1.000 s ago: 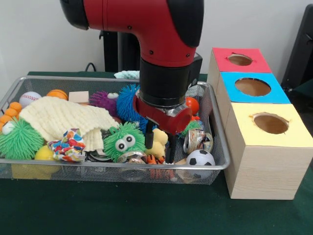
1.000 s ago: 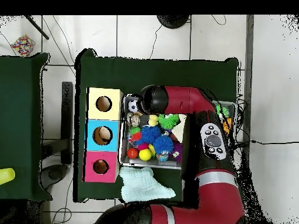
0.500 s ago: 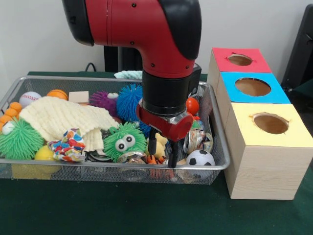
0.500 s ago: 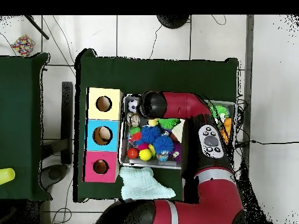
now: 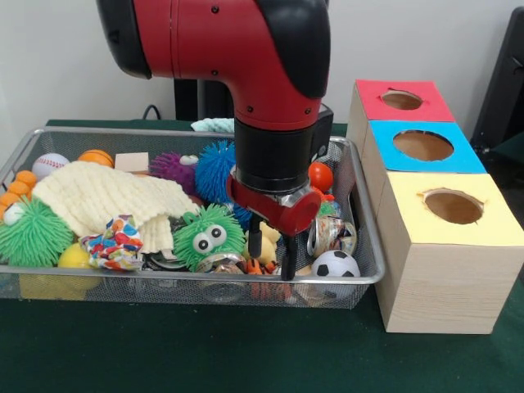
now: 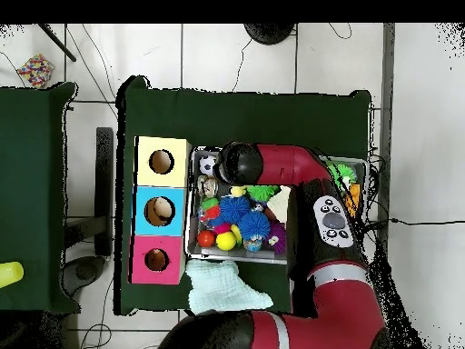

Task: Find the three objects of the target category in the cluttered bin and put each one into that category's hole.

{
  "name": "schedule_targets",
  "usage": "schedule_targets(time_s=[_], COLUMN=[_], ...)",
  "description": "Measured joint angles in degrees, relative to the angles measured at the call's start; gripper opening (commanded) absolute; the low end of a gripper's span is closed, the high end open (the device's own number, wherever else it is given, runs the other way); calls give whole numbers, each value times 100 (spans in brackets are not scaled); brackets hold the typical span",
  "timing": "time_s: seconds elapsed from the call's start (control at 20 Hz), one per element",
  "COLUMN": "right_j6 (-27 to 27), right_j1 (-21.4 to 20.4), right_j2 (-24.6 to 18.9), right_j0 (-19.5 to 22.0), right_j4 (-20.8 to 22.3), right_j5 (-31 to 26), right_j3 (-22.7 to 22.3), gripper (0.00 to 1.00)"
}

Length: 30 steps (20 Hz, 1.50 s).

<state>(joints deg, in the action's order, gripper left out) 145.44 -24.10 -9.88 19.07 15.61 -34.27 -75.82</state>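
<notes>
The wire mesh bin (image 5: 164, 277) holds a jumble of toys. A white polka-dot cloth (image 5: 115, 244) lies at its front left, beside a large cream knitted cloth (image 5: 106, 196). My gripper (image 5: 271, 254) hangs low in the bin's front right part. It is open, and its fingers (image 5: 254, 240) stand either side of a small yellow toy (image 5: 267, 233). The yellow-topped hole (image 5: 453, 206) is in the nearest box, right of the bin. In the overhead view the arm (image 6: 241, 164) covers the gripper, and the yellow hole (image 6: 162, 162) lies left of the bin (image 6: 192, 247).
Spiky puffer balls, green (image 5: 33, 233) and blue (image 5: 214, 170), a green fuzzy toy with eyes (image 5: 209, 236), a soccer ball (image 5: 334, 264) and crushed drink cans crowd the bin. Blue-topped (image 5: 422, 145) and red-topped (image 5: 401, 100) holes sit behind the yellow one. A pale blue cloth (image 6: 227, 286) lies outside the bin.
The gripper has sunk slightly lower into the bin and a little toward the front rim. Its fingers stay apart. The cloths have not moved.
</notes>
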Motion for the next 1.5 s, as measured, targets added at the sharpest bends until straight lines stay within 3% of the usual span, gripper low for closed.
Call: schedule_targets(time_s=[0.45, 1.0, 1.5], right_j6=[0, 0, 0], right_j1=[-397, -1364, -1248], right_j2=[1, 5, 4], right_j0=[66, 351, 495], right_j4=[174, 328, 596], right_j5=[-79, -336, -316], right_j3=[-360, -961, -1144], gripper=[100, 100, 100])
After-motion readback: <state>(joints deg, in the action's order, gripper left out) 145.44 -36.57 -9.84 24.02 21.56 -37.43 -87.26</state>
